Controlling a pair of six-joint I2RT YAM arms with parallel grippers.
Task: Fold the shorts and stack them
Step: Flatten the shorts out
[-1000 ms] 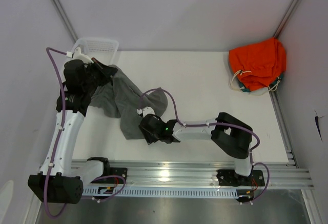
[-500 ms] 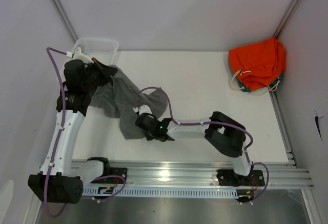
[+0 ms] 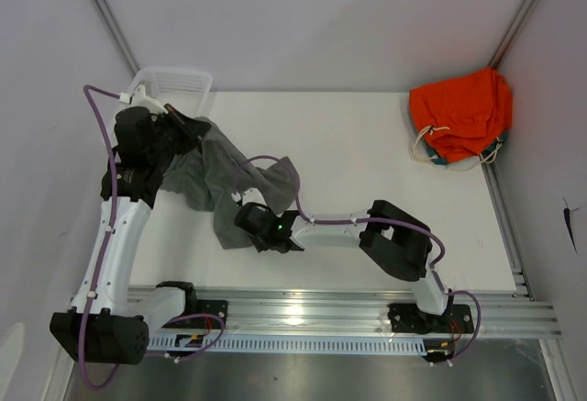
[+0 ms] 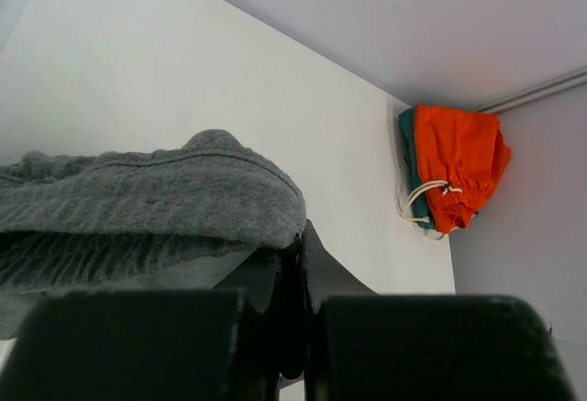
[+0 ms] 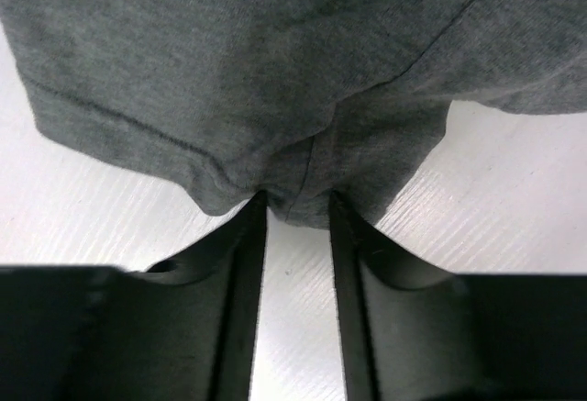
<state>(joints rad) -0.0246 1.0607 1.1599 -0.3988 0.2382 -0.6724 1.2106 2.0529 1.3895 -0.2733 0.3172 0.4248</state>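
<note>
nosing the right end effector point(image 5: 295, 204), fingers apart, against the near hem of the shorts point(image 3: 213, 179), crumpled far-left to near-right on the left of the tabletop point(image 3: 367, 162); clamps their raised far-left end in the left end effector point(image 4: 293, 254).

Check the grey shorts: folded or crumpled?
Crumpled, not folded. The grey shorts lie in a twisted heap, one end pinched in the shut left gripper, the right gripper at a hem.
</note>
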